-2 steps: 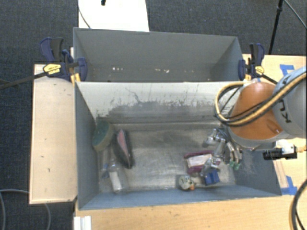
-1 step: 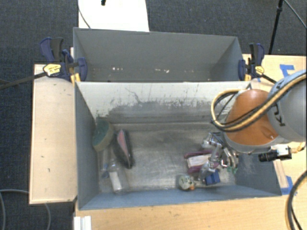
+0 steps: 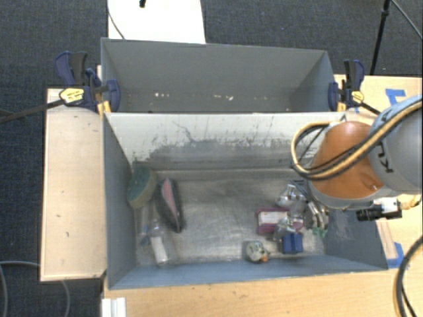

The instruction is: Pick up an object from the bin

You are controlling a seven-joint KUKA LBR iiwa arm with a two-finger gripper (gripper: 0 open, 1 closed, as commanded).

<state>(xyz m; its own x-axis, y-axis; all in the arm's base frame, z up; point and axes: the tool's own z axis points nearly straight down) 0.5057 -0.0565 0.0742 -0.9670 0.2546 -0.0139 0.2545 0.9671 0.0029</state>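
The metal gripper (image 3: 294,222) sits just right of a small maroon box with a white label (image 3: 268,220). A blue plastic block (image 3: 291,244) lies just below it. Whether its grip is released or clenched cannot be told.

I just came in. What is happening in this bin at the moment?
A robot arm reaches into the grey metal bin from the right. Its gripper is low over the bin's right front part, next to a small purple box with a white label and a small blue block. I cannot tell whether it grips anything. A round green sponge lies far off at the left.
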